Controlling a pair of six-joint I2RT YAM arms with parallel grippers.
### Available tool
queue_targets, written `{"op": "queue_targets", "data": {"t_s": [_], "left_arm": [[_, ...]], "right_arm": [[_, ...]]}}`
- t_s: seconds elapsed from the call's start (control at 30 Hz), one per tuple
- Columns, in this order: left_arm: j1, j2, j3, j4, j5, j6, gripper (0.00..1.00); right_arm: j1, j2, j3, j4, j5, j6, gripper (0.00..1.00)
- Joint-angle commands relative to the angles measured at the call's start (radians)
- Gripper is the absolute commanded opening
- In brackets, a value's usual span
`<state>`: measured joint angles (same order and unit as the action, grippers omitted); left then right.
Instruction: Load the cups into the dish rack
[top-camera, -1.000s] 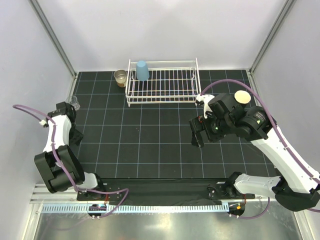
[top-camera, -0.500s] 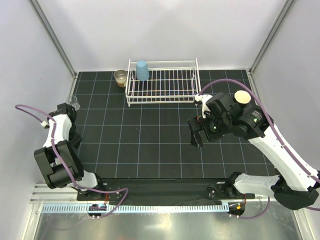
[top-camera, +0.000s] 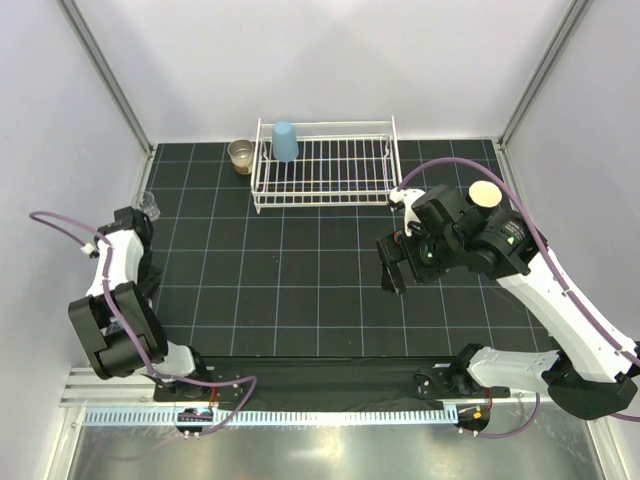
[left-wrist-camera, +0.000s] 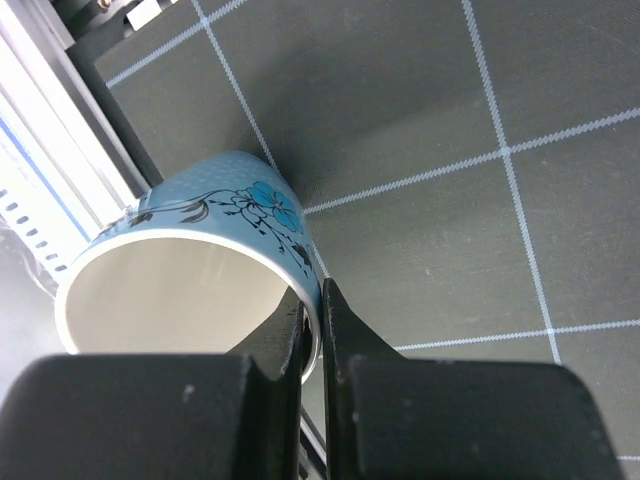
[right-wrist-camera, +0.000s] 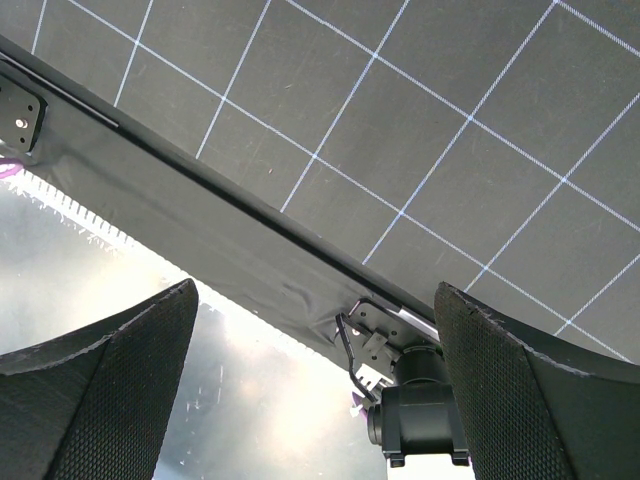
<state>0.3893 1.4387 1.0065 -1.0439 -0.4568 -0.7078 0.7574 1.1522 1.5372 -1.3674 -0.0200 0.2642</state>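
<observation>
Pinching teal mug rim with left gripper, well left of dish rack; holding right gripper wide, empty; over black gridded mat, white walls.

Jaws spread over gridded mat.

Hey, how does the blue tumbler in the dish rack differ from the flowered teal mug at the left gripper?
The light blue tumbler is plain; the teal mug carries a painted blue flower and shows a pale inside. The tumbler stands untouched in the far-left corner of the dish rack; the mug is at the left edge of the black mat, with the left gripper holding its jaws shut on the rim. Both are bluish cups.
</observation>
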Motion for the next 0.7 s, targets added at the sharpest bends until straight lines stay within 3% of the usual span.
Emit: {"op": "queue_targets", "data": {"t_s": [0.0, 0.23, 0.5, 0.67], "left_arm": [[0.005, -0.061, 0.000, 0.007, -0.019, -0.005, 0.00], [0.006, -0.207, 0.006, -0.016, 0.087, -0.038, 0.00], [-0.050, -0.478, -0.072, 0.068, 0.476, -0.212, 0.00], [-0.156, -0.632, -0.108, 0.160, 0.596, -0.381, 0.00]], "right_arm": [[0.005, -0.014, 0.014, -0.029, 0.015, -0.005, 1.00], [0.003, -0.016, 0.015, -0.027, 0.011, -0.005, 1.00], [0.005, -0.022, 0.005, -0.035, -0.006, 0.012, 1.00], [0.003, -0.046, -0.035, -0.013, -0.061, 0.029, 1.00]]}}
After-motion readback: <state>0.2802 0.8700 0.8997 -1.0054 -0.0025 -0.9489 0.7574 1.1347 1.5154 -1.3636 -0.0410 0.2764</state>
